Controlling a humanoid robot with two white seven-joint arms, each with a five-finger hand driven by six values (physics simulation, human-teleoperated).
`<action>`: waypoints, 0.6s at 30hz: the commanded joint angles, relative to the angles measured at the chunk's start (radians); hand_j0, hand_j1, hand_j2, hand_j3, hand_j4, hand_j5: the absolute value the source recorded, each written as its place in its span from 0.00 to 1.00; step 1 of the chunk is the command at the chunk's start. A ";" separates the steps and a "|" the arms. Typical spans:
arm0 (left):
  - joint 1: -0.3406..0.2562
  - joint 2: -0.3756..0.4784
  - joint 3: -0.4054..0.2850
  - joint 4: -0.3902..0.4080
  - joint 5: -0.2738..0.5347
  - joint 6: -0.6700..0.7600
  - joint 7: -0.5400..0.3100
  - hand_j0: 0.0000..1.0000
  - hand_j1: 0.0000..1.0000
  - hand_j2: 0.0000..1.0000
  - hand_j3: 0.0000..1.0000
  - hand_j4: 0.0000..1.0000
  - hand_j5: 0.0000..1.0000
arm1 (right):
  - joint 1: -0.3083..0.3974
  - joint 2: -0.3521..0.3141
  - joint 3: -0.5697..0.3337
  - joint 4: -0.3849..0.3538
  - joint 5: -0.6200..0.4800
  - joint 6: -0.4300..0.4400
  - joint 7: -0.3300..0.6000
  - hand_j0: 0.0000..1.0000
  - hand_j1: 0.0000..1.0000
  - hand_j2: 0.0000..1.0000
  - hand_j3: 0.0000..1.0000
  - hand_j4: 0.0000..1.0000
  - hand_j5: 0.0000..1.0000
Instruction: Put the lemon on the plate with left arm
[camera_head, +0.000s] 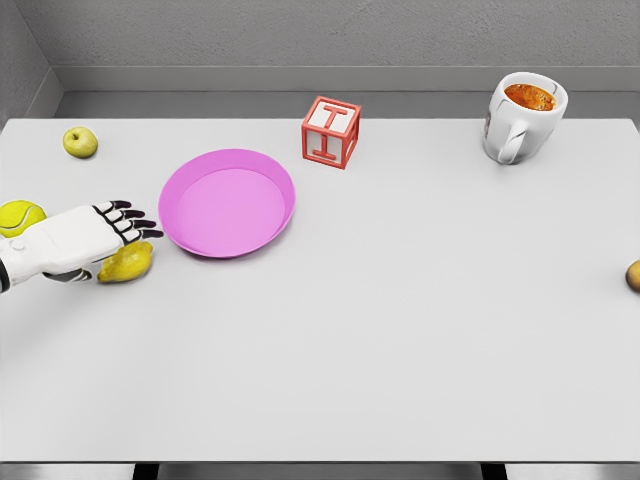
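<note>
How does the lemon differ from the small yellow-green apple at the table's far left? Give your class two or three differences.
The lemon is elongated with a pointed end; the apple is round with a dimpled top. The lemon is deeper yellow, the apple paler and greenish. The lemon lies partly under the left robot hand, close to the pink plate; the apple sits alone, farther back. Both rest on the white table.

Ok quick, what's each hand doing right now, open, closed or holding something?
Left hand: open, fingers stretched flat above the lemon, not gripping it.
Right hand: not in view.
</note>
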 joint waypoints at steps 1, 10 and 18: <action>0.000 0.001 0.000 -0.002 0.004 0.001 0.003 1.00 1.00 1.00 1.00 1.00 1.00 | -0.002 0.000 0.000 0.000 0.000 0.000 0.000 1.00 1.00 1.00 1.00 1.00 1.00; -0.006 0.004 -0.027 0.000 0.001 0.001 0.023 1.00 1.00 1.00 1.00 1.00 1.00 | 0.000 0.000 0.000 0.000 0.000 0.000 0.000 1.00 1.00 1.00 1.00 1.00 1.00; -0.005 0.007 -0.029 0.003 0.001 0.001 0.023 0.92 0.92 0.92 0.92 0.92 0.92 | -0.002 0.000 0.000 0.000 0.000 0.000 0.000 1.00 1.00 1.00 1.00 1.00 1.00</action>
